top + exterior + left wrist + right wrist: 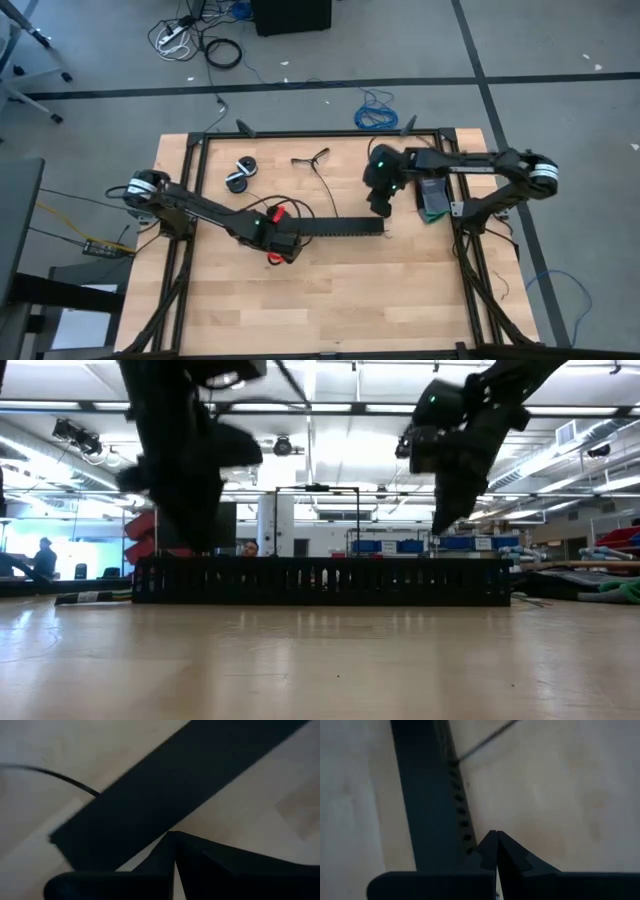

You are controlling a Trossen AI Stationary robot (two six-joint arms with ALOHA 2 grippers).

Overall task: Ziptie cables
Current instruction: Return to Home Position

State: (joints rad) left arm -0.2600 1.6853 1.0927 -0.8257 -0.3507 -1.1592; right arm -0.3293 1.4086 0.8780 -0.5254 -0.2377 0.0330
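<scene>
Wire bundles show in the high view, on the floor beyond the table. Thin black zipties (312,160) lie on the table's far middle. A wide black perforated strip (340,228) lies across the table's middle and stands on edge like a low wall (320,580). My left gripper (285,240) is shut at the strip's left end (150,795), with nothing between its fingers. My right gripper (380,205) is shut and hangs just above the strip's right part (427,795). A thin dark strand (485,740) runs off beyond the strip. My left gripper slants down at the strip's left end, its shut fingertips (172,837) beside the strip's edge. I cannot tell whether they touch it.
Two black round parts (240,175) lie at the far left. Red pieces (275,212) sit next to my left gripper. A green-and-dark object (435,205) sits by the right arm. A black frame (320,135) borders the table, with bare wood toward the near edge (330,300).
</scene>
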